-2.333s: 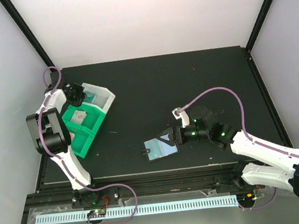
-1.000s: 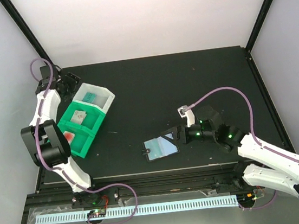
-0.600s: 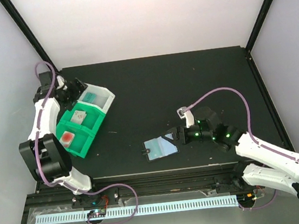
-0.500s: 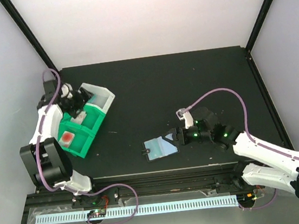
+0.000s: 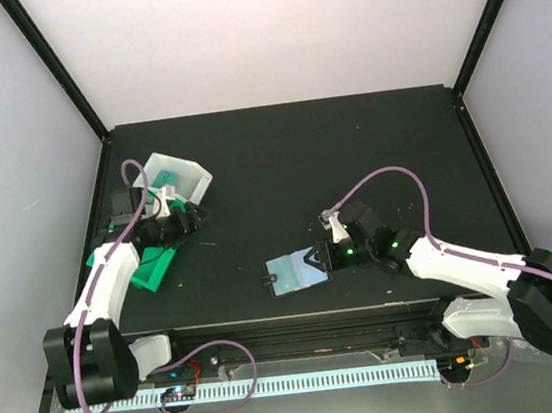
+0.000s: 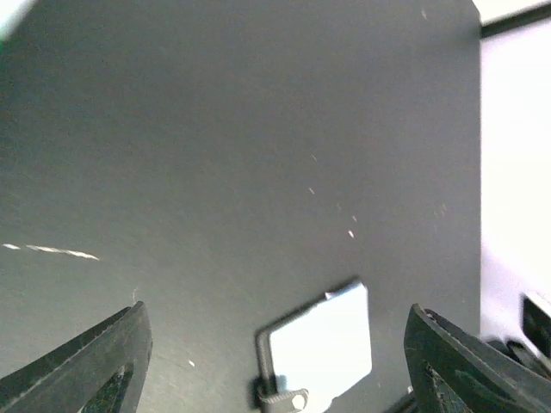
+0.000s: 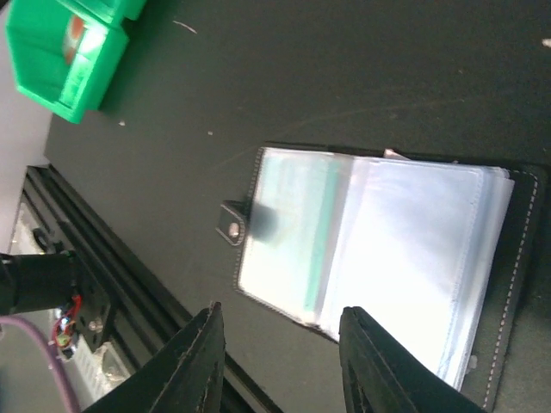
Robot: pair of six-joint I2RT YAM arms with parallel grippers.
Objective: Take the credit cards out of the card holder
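- Top external view showed the table with the holder lying open near its front edge, pockets up.
- Green bin and white bin sat well left, clear of the work.
- Left gripper hung by the bins, jaws wide apart and empty.
- Right gripper was at the holder's right edge, jaws partly apart. Whether it pinched anything I could not tell.
- Teal card sat inside a pocket. It probably needed sliding out flat while the holder was pinned.

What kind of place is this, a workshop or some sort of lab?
Probably a lab test booth for robots: two white jointed arms bolted at the edge of a matte black table, plain white walls with black corner posts around it, and green and white plastic bins as props.
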